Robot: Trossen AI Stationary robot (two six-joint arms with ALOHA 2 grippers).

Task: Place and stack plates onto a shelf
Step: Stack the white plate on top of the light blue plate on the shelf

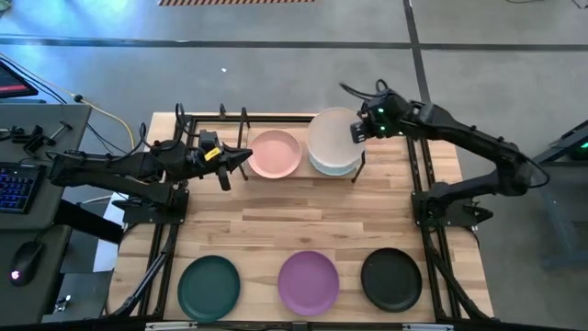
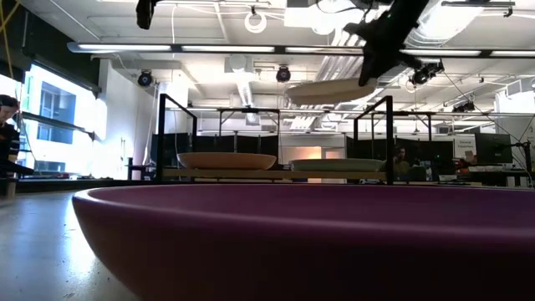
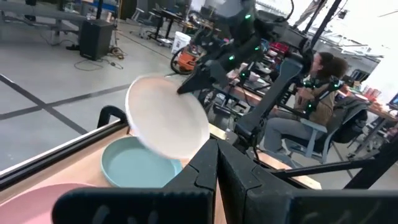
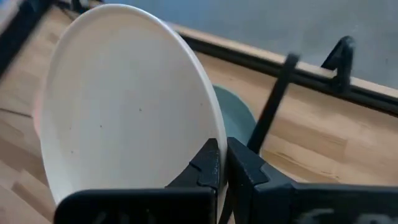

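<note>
The white plate (image 1: 333,138) hangs tilted in the air in my right gripper (image 1: 360,132), over the shelf's (image 1: 303,175) right half. Under it the pale blue-grey plate (image 3: 137,165) rests flat on the shelf board, and the pink plate (image 1: 276,154) rests flat on the left half. In the low view the white plate (image 2: 330,90) floats well above the blue-grey plate (image 2: 338,165). My left gripper (image 3: 216,168) is shut and empty, raised just left of the pink plate. The dark teal plate (image 1: 209,286), purple plate (image 1: 309,280) and black plate (image 1: 390,279) lie along the table's near edge. My right gripper pinches the white plate's rim (image 4: 208,146) on its right side between its two fingers (image 4: 245,165), one on each face. The fingers come from the table's right, slanting down. The plate is lifted clear and tilted, its free side toward the pink plate.
Thin black posts (image 4: 273,99) and rods of the shelf frame stand close by the held plate. Bare table (image 1: 303,216) lies between the shelf and the near row of plates. A keyboard and mouse (image 1: 18,184) sit off the table's left. A person (image 3: 320,93) sits beyond the far edge.
</note>
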